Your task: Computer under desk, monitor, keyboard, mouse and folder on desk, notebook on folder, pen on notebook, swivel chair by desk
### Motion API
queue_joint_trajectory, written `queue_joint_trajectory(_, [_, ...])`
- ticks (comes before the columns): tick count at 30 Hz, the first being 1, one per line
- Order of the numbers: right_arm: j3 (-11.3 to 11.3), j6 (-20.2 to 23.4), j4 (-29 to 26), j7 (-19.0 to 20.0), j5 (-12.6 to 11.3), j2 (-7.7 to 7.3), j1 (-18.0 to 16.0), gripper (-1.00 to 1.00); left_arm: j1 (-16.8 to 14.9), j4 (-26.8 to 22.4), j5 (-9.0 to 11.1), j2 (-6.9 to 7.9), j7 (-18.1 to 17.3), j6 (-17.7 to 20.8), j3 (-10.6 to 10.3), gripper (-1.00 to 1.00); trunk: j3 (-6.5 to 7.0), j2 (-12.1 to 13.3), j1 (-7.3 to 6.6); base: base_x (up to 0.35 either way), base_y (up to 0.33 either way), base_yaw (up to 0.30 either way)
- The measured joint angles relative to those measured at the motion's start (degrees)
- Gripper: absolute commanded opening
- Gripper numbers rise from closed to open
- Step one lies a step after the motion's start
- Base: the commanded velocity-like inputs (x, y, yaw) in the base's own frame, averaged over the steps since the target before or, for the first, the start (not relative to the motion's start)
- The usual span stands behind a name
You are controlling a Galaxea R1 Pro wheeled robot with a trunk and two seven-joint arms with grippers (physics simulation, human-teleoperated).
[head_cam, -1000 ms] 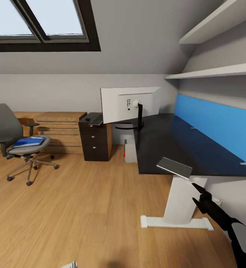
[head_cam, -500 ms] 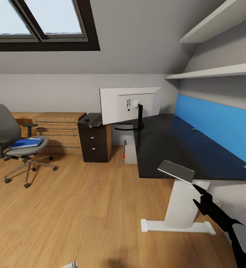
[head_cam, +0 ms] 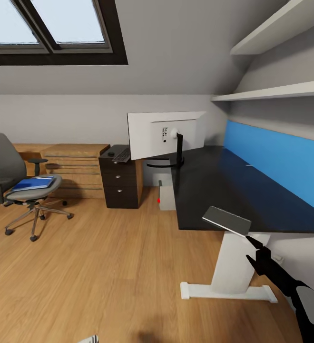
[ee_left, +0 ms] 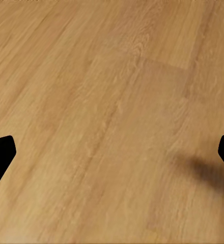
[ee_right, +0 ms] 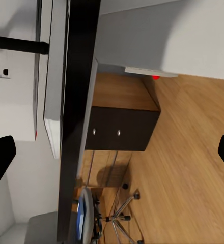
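The notebook [head_cam: 226, 221] lies at the near edge of the desk [head_cam: 214, 186], part of it overhanging the front edge, well apart from the monitor [head_cam: 165, 132] at the far left end. The right gripper [head_cam: 257, 248] sits just below and near the notebook's right corner, not touching it; in the right wrist view its fingertips [ee_right: 1, 157] stand wide apart with nothing between them. The left gripper [ee_left: 112, 155] is likewise spread wide over bare floor [ee_left: 112, 101].

The step in hand appears to be notebook placement. The position does not yet meet the "on top of the folder" requirement.

Next move: close in on the notebook at the desk edge and grip it, avoiding a tip over the edge.

Remaining items: the folder [head_cam: 32, 182] rests on the swivel chair [head_cam: 19, 183] at far left. The computer [head_cam: 166, 194] stands under the desk. A small dark item, possibly the mouse [head_cam: 111, 153], lies on the dark drawer cabinet [head_cam: 121, 183].
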Motion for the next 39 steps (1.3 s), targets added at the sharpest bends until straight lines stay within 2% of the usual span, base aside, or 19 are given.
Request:
queue_joint_trajectory(6, [0.0, 0.0, 0.0, -0.05, 0.0, 0.0, 0.0, 1.0, 0.0, -0.01, 0.01, 0.0, 0.0, 0.18, 0.0, 1.0, 0.0, 0.0, 0.01, 0.045, 0.007, 0.0])
queue_joint_trajectory(16, [0.09, 0.01, 0.0, -0.08, -0.02, 0.07, 0.0, 1.0, 0.0, -0.01, 0.0, -0.07, 0.0, 0.31, -0.09, 1.0, 1.79, 4.0, -2.17, 0.003, 0.0, 0.0])
queue_joint_trajectory(39, [0.16, -0.09, 0.01, -0.08, 0.08, 0.24, 0.0, 1.0, 0.0, -0.02, 0.0, 0.0, 0.0, 0.33, -0.12, 1.0, 1.79, 4.01, -2.19, 0.063, 0.019, 0.0])
